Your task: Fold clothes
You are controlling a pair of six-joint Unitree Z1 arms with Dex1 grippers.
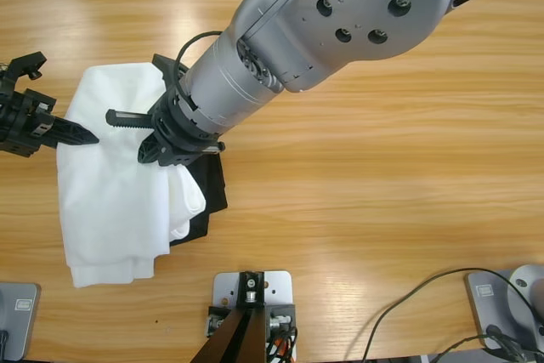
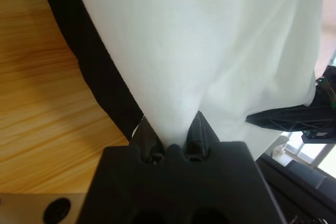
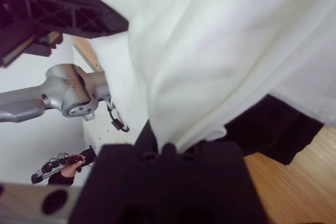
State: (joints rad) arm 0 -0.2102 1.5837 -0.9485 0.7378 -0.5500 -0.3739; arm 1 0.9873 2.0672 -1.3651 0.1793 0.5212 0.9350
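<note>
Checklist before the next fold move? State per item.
1. Left gripper has the T-shirt: ok, jaws shut on a pinch of white fabric.
2. Right gripper has the T-shirt: ok, fabric runs into its closed jaws.
3. Only white fabric in the left jaws: ok, the black garment passes beside them.
4. Black garment clear of the T-shirt: not ok, it lies partly under it.
5. T-shirt fully on the table: not ok, both grippers hold part of it up.
6. T-shirt flat: not ok, bunched near the grippers.

White tee point(image 1: 106, 210) partly on table point(image 1: 382, 176), over black garment point(image 1: 208, 189).
</note>
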